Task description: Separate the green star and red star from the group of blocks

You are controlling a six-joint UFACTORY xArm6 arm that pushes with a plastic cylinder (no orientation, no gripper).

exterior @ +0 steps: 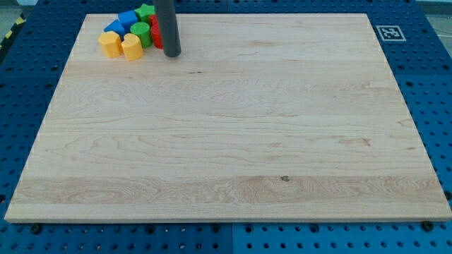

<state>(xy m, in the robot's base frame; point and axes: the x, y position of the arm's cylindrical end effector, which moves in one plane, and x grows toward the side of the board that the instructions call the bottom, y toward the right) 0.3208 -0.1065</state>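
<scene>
While my tip (172, 53) touches red block (156, 32) (shape hidden) | smooth wooden board (233, 127) | no fingers fitted

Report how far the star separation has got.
Done: nothing visible; the green star and a red block, mostly hidden behind the rod, sit in the cluster with the blue and yellow blocks. In hand: my tip stands at the cluster's right edge. Left: pushing both stars clear.

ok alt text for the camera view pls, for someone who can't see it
A tight cluster of small blocks in yellow, blue, green and red sits at the top left corner of a wooden board, with my tip at the cluster's right edge, beside the red block.
</scene>
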